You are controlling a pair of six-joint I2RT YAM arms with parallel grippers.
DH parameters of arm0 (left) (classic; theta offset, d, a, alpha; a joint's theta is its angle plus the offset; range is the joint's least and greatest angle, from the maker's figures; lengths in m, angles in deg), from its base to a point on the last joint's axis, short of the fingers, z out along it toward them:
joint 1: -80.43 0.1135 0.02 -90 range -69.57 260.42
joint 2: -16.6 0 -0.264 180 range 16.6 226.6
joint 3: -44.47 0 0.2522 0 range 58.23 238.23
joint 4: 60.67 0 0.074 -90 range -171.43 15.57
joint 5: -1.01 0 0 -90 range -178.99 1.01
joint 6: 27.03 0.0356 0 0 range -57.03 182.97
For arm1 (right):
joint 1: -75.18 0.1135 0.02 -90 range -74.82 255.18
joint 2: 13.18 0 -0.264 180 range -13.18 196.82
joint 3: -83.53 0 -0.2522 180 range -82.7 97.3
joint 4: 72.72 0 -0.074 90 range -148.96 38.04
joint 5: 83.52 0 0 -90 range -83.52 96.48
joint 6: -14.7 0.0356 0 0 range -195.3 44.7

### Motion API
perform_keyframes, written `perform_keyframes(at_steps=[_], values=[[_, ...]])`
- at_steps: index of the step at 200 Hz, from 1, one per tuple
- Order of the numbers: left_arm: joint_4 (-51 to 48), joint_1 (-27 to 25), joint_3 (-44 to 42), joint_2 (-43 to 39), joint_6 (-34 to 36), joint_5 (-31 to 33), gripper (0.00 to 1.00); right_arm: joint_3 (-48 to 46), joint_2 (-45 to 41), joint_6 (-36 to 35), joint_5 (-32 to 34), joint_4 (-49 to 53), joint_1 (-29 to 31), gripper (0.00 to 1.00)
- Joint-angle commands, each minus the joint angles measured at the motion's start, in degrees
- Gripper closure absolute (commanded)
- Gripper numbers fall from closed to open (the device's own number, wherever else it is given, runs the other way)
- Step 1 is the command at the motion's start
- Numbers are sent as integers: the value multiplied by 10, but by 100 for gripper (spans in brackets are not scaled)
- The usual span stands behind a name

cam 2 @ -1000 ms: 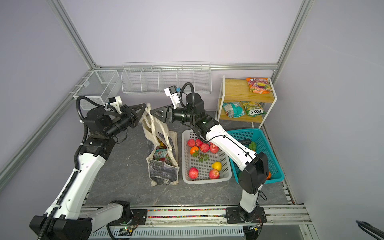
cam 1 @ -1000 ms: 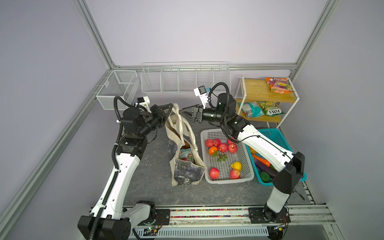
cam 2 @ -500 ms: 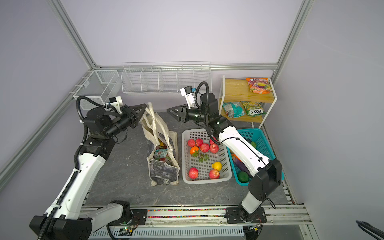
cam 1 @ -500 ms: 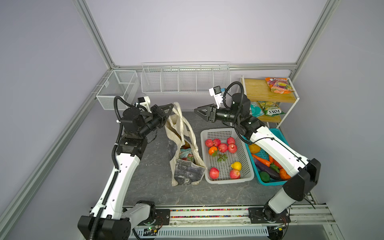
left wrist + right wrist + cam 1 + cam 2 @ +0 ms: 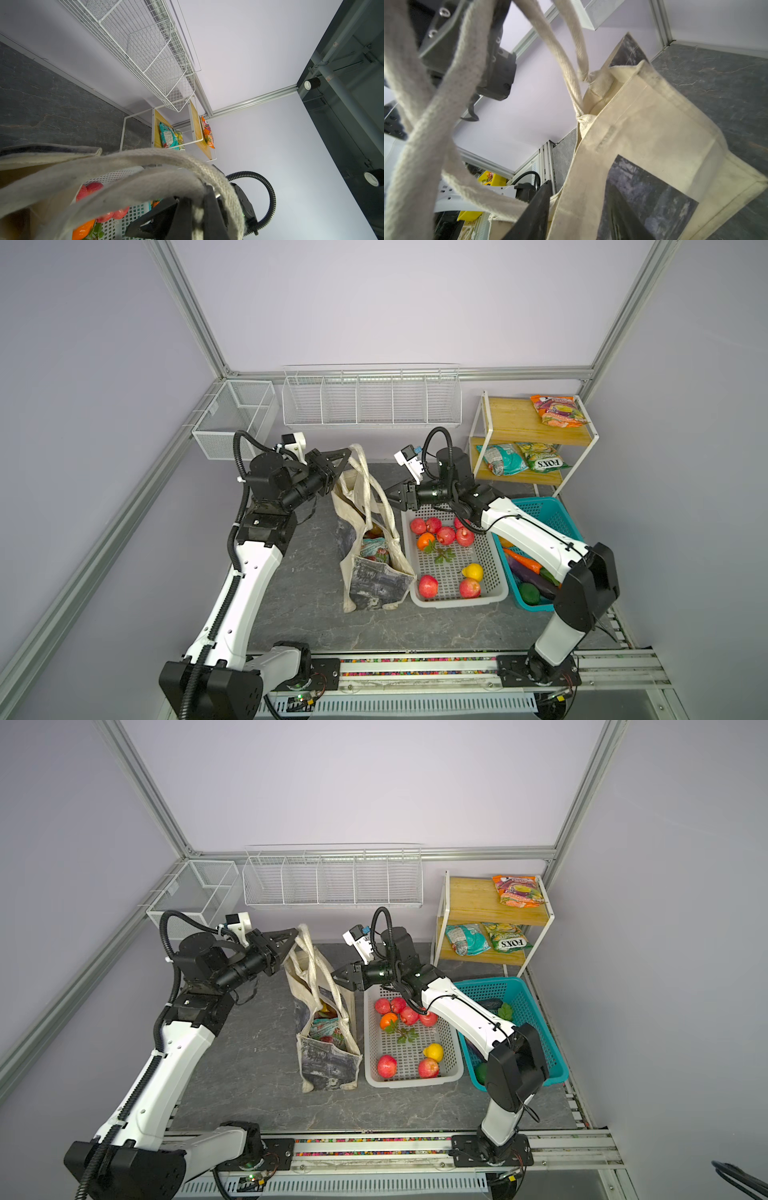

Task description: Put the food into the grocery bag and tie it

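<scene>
The cream grocery bag [image 5: 376, 585] [image 5: 328, 1065] stands on the dark table, its mouth open. Inside it, food shows: a teal snack packet [image 5: 374, 549] [image 5: 323, 1028] and some produce. My left gripper [image 5: 343, 458] [image 5: 291, 938] is raised at the bag's far left and is shut on the bag's long handles [image 5: 166, 162]. In the left wrist view the strap is pinched in that gripper [image 5: 197, 209]. My right gripper [image 5: 387, 492] [image 5: 336, 977] is open at the bag's right side. In the right wrist view its fingers are both outside the bag, in front of the side wall [image 5: 654, 135].
A white perforated basket [image 5: 496, 572] right of the bag holds red apples, an orange and a lemon. Behind my right arm a teal basket [image 5: 548, 514] holds a carrot and other produce. A wooden shelf [image 5: 511, 418] with snack packets stands at the back right. Wire racks [image 5: 370, 398] line the back wall.
My right gripper swung right, away from the raised handles, then came back lower to the bag's right side with narrower jaws. The left gripper kept holding the handles up.
</scene>
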Motion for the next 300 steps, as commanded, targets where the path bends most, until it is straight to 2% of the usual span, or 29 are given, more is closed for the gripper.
perform_keyframes(at_steps=[1,111,171,230,300], values=[[12,2,5,5,2,-18,100,-13,-5,-20,-41,-16,8,52],[8,-29,31,35,13,-20,100,-61,-43,21,-74,-106,19,40],[1,-36,42,41,16,-14,100,-63,-63,43,-74,-135,21,29],[0,-37,44,41,16,-18,100,-41,-42,52,-72,-144,35,22],[-3,-37,38,34,18,-22,100,3,-1,72,-60,-161,42,19]])
